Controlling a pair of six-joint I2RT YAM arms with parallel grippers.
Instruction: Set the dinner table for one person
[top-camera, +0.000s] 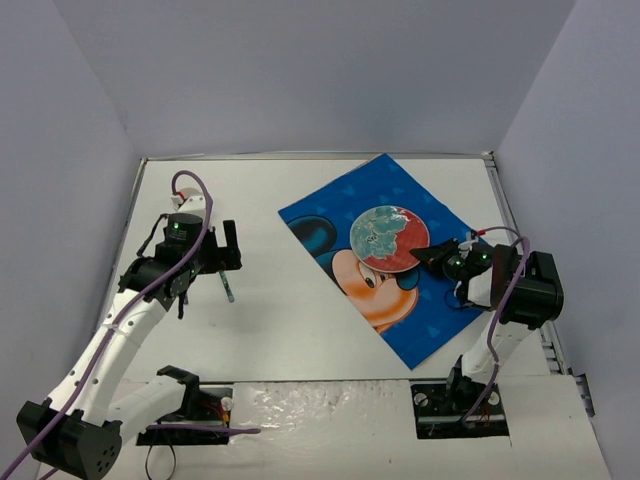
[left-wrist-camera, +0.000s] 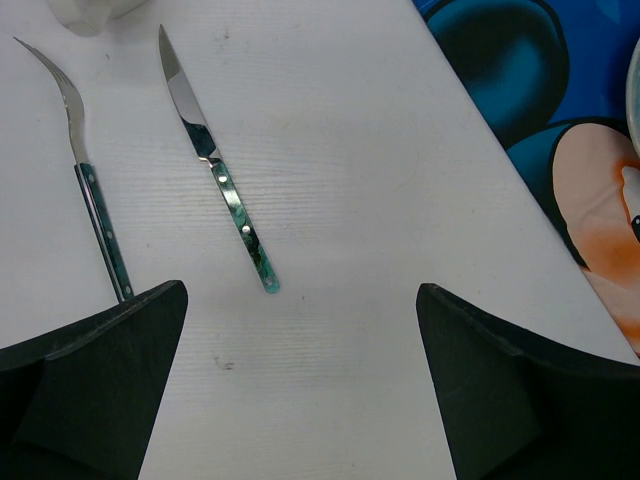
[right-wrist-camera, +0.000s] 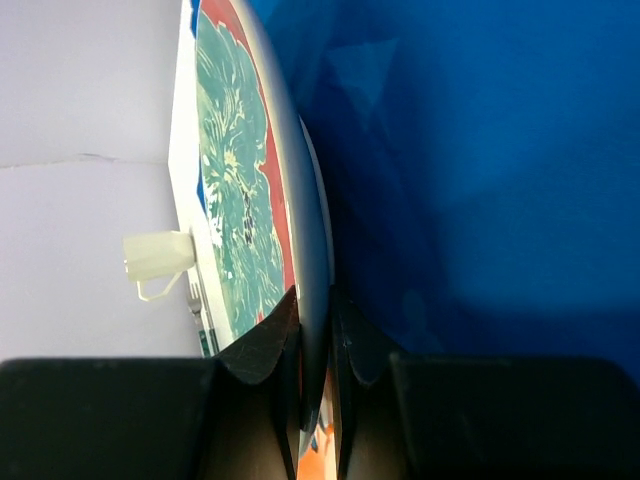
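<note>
The white dinner table (top-camera: 270, 330) carries a blue cartoon-mouse placemat (top-camera: 400, 330). A round plate (top-camera: 388, 238) with a green and red pattern sits over the mouse's face. My right gripper (top-camera: 432, 252) is shut on the plate's right rim; the wrist view shows the plate (right-wrist-camera: 240, 200) edge-on, pinched in that gripper (right-wrist-camera: 315, 330). My left gripper (top-camera: 225, 258) hangs open over bare table to the left of the mat. In the left wrist view a green-handled knife (left-wrist-camera: 215, 160) and fork (left-wrist-camera: 90, 190) lie ahead of that gripper (left-wrist-camera: 300, 330), which holds nothing.
A white cup (right-wrist-camera: 158, 255) stands beyond the cutlery near the left wall. Pale lavender walls (top-camera: 300, 70) close in the table on three sides. The placemat's corner (left-wrist-camera: 560, 130) lies to the right of the left gripper.
</note>
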